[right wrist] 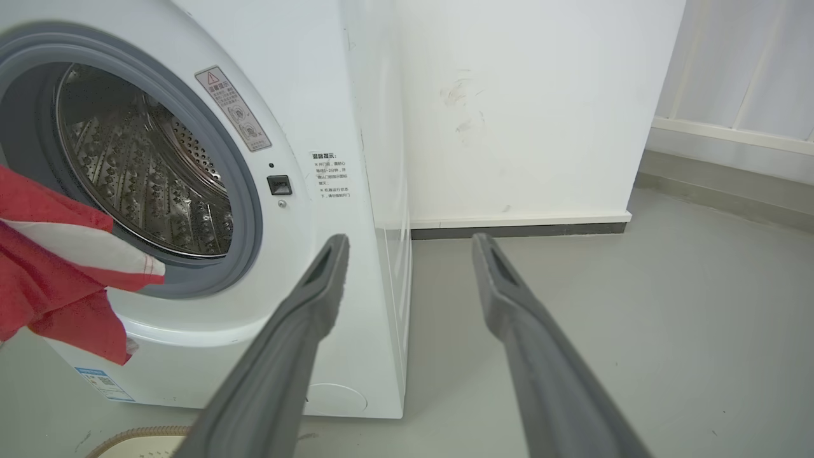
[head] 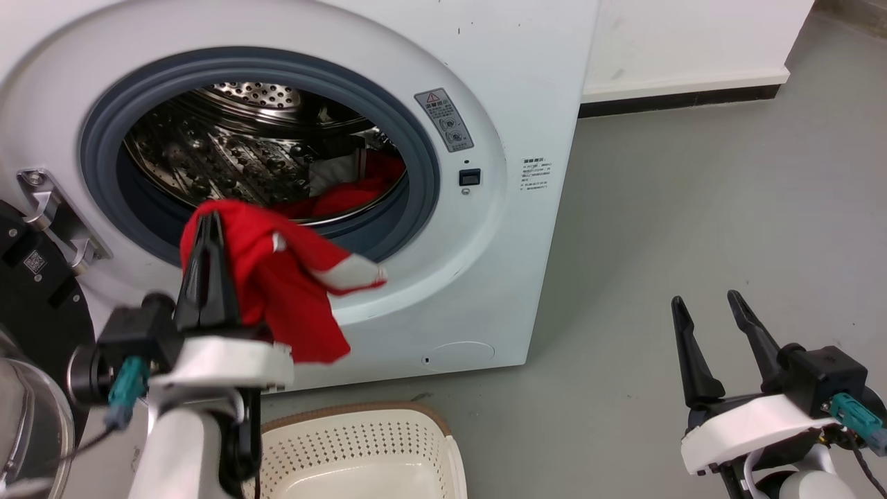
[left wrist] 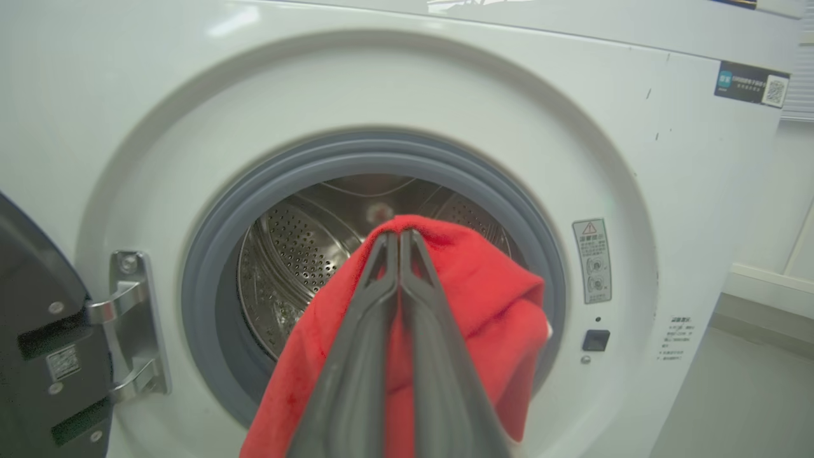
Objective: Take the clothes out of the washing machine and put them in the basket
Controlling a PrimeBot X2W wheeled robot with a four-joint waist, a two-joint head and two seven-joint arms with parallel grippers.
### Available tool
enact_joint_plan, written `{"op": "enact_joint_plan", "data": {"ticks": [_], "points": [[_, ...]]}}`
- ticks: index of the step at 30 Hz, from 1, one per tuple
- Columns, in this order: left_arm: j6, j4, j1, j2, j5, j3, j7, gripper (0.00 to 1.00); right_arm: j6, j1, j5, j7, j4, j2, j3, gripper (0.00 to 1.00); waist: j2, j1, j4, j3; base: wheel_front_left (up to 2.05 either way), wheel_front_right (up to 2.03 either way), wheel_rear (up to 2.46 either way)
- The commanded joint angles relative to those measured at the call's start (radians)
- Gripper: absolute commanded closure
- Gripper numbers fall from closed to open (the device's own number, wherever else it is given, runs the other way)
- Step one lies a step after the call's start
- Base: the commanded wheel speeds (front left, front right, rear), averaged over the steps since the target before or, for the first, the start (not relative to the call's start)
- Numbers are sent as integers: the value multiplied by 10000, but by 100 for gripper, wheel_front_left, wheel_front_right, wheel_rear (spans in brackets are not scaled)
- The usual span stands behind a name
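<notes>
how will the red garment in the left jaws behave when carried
Probably floppy: the red garment drapes limply from the left gripper, jaws shut. Likely light, since a tip pinch holds it. Its hanging end may swing or snag the basket rim.

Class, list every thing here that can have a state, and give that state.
washing machine door: open
left gripper: shut on the red garment, outside the drum
clothes in drum: not yet taken out
right gripper: open, empty
basket: visible part empty
</notes>
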Motion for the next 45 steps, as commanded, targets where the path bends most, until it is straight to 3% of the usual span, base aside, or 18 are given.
{"op": "enact_joint_plan", "data": {"ticks": [1, 8, 12, 16, 23, 29, 45], "points": [[107, -301, 347, -25, 43, -7, 53, 100, -5, 178, -58, 10, -52, 13, 6, 0, -1, 2, 9, 31, 0, 0, 0], [709, -1688, 2671, -290, 150, -307, 452, 100, -3, 128, -122, 108, -226, 15, -117, 0, -1, 2, 188, 307, 0, 0, 0], [783, -1095, 3405, -421, -115, -464, 513, 100, -3, 10, -108, 106, -261, 13, -143, 0, -1, 2, 360, 563, 0, 0, 0], [446, 195, 3483, -500, -411, -757, 357, 100, -3, -136, -68, 100, -263, 13, -129, 0, -1, 2, 549, 997, 0, 0, 0], [44, 3124, 2184, -549, -563, -1010, -12, 100, -3, -717, -101, 7, -257, 13, 82, 0, -1, 2, 560, 2242, 0, 0, 0], [-174, 5984, 80, -549, -515, -842, -201, 100, -5, -1288, -162, -127, -118, 15, 319, 0, -1, 2, 248, 3622, 0, 0, 0], [-238, 10465, -3144, 117, -464, -158, -204, 100, -5, -2597, 252, -846, 439, 17, 1084, 0, -1, 2, -708, 6372, 0, 0, 0]]}}
